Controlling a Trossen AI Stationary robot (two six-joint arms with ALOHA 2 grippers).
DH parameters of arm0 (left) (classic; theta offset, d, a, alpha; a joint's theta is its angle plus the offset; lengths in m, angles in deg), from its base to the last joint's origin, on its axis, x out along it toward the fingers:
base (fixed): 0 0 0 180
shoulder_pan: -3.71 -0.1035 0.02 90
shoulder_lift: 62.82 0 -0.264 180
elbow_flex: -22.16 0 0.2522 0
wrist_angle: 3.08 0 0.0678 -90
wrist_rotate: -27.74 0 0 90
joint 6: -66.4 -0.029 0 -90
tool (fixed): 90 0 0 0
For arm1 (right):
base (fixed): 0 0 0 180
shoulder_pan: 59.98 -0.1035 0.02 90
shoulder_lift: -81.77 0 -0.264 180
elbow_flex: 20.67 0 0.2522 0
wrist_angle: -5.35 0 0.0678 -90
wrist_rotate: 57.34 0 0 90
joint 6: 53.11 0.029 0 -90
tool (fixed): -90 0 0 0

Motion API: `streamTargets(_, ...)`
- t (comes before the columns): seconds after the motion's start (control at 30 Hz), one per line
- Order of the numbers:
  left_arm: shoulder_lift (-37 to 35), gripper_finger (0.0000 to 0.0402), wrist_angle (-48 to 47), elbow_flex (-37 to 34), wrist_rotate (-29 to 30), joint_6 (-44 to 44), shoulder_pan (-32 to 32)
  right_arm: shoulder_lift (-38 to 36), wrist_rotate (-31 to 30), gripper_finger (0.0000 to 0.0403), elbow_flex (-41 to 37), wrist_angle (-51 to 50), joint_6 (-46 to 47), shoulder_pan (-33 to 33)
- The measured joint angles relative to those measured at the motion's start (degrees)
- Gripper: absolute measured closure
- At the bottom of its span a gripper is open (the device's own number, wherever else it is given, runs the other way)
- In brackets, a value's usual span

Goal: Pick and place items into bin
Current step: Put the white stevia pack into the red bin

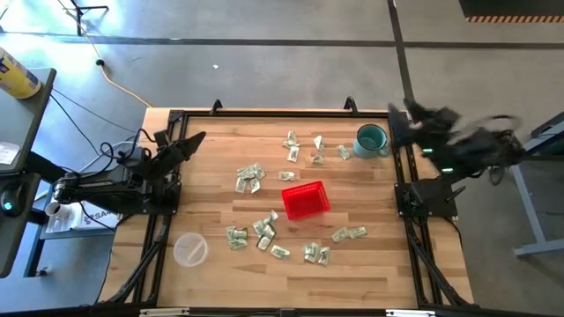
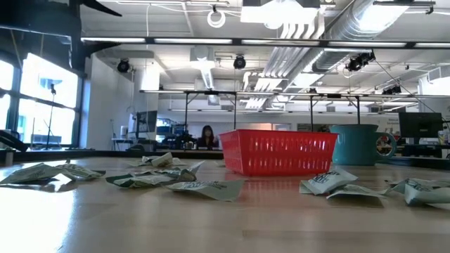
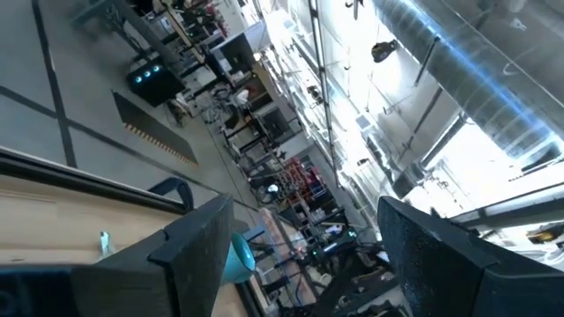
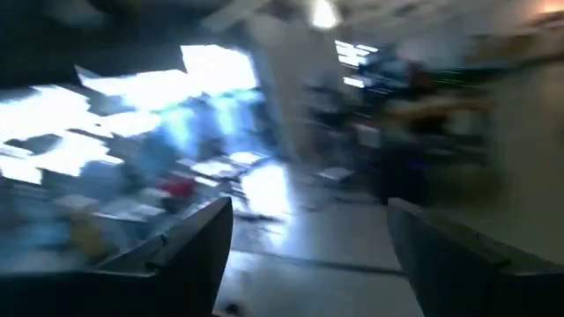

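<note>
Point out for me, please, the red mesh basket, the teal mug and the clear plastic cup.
Red rectangular plastic mesh basket [image 1: 306, 201]: high view, on its mesh floor.
Teal mug [image 1: 371, 139]: high view, on its rim, near the table's right edge.
Clear plastic cup [image 1: 189, 249]: high view, on its round mouth, seen from above.

You have a small red rectangular plastic mesh basket [image 1: 306, 200] sitting upright, slightly skewed, near the middle of the wooden counter [image 1: 211, 167]. Around it, none inside, lie many small pale green-and-white wrinkly packets [image 1: 249, 178], scattered in loose clusters on every side.
</note>
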Motion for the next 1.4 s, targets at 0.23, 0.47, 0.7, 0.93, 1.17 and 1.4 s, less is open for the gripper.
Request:
streamTargets(0.23,0.05,0.0087,-2.17,0.0,-3.75,0.19,0.01,19.4,-5.74,0.0111,18.58,-10.8,-9.92,8.57)
streamTargets(0.47,0.05,0.0087,-3.21,-0.02,-6.67,0.17,0.01,30.61,-2.26,0.0111,27.2,-22.74,-7.64,15.16)
streamTargets(0.7,0.05,0.0087,-4.51,-0.02,-8.35,0.11,-0.02,30.27,6.86,0.0111,27.61,-29.46,9.32,18.66)
streamTargets(0.93,0.06,0.0087,-4.55,0.0,-8.39,0.01,-0.02,27.46,46.5,0.0111,27.66,-45.35,40.93,25.51)
streamTargets(1.17,0.05,0.0087,-4.55,0.0,-8.39,0.0,-0.02,28.14,90.08,0.0111,26.89,-68.73,47.75,27.64)
streamTargets(1.4,0.05,0.0087,-5.42,-0.02,-8.4,0.0,-0.02,28.81,61.71,0.0111,26.86,-100.38,55.32,28.84)
